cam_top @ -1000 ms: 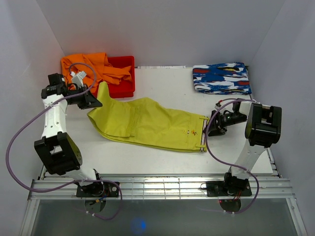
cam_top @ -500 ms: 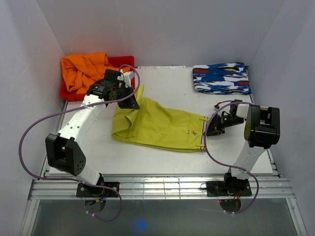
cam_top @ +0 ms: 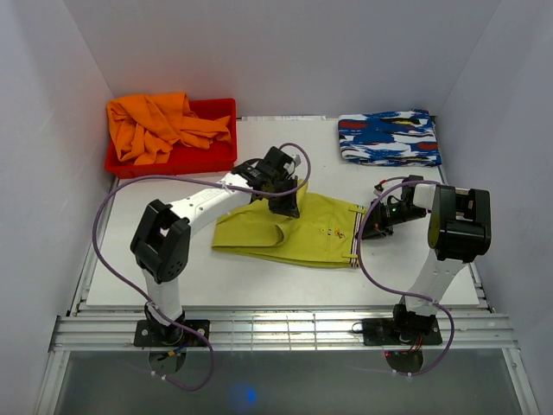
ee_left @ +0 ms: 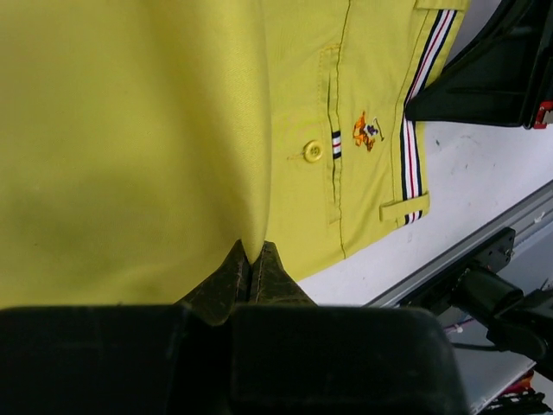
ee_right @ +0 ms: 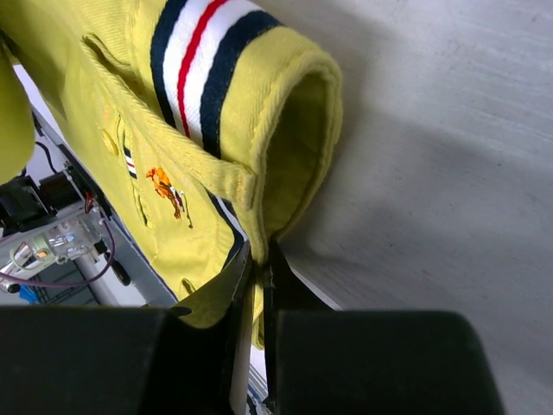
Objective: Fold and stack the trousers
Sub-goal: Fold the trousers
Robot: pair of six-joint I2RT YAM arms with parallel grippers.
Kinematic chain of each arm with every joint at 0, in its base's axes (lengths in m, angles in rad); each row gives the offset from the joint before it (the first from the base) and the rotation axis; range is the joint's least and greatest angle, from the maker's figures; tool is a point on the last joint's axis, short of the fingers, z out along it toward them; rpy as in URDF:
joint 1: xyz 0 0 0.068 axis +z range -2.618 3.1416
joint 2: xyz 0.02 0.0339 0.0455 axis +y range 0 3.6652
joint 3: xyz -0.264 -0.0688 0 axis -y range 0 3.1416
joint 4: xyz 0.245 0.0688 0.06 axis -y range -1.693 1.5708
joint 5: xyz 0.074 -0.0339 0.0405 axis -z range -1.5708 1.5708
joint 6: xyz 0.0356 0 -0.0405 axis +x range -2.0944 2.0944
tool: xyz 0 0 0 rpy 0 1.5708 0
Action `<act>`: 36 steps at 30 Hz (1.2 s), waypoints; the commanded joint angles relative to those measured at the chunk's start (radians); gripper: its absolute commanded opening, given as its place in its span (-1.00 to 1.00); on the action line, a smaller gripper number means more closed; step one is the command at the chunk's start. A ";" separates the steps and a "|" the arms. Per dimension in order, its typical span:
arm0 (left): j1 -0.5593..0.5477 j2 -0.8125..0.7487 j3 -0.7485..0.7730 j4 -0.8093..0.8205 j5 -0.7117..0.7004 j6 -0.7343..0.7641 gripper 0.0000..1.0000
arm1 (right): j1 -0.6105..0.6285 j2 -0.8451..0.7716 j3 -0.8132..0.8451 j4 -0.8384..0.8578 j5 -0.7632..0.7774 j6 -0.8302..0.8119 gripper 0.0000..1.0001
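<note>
The yellow-green trousers [cam_top: 294, 229] lie across the middle of the table, their legs folded over toward the striped waistband [cam_top: 358, 235] on the right. My left gripper [cam_top: 288, 205] hangs over the folded part, shut on a pinch of the leg cloth [ee_left: 155, 130]. In the left wrist view its fingertips [ee_left: 238, 264] squeeze a yellow ridge. At the middle of the waistband my right gripper [cam_top: 371, 226] is shut on the trousers' edge. The right wrist view shows the striped waistband [ee_right: 207, 78] curled up and clamped between the jaws of the right gripper [ee_right: 259, 259].
A red bin [cam_top: 207, 156] with an orange garment [cam_top: 155, 125] stands at the back left. A folded blue, white and red patterned cloth [cam_top: 387, 138] lies at the back right. The table's front rail [cam_top: 285, 324] runs along the near edge.
My left gripper has carried the trouser legs from the far left across to the middle, folding them over. The right gripper has closed on the middle of the waistband.
</note>
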 commanded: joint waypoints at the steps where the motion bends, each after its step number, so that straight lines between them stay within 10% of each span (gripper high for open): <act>1: -0.048 0.014 0.078 0.089 -0.062 -0.070 -1.00 | 0.017 0.006 -0.048 0.070 0.131 -0.029 -0.84; 36: -0.249 0.296 0.338 0.133 -0.046 -0.219 -1.00 | 0.017 -0.053 -0.074 0.098 0.158 0.008 -0.85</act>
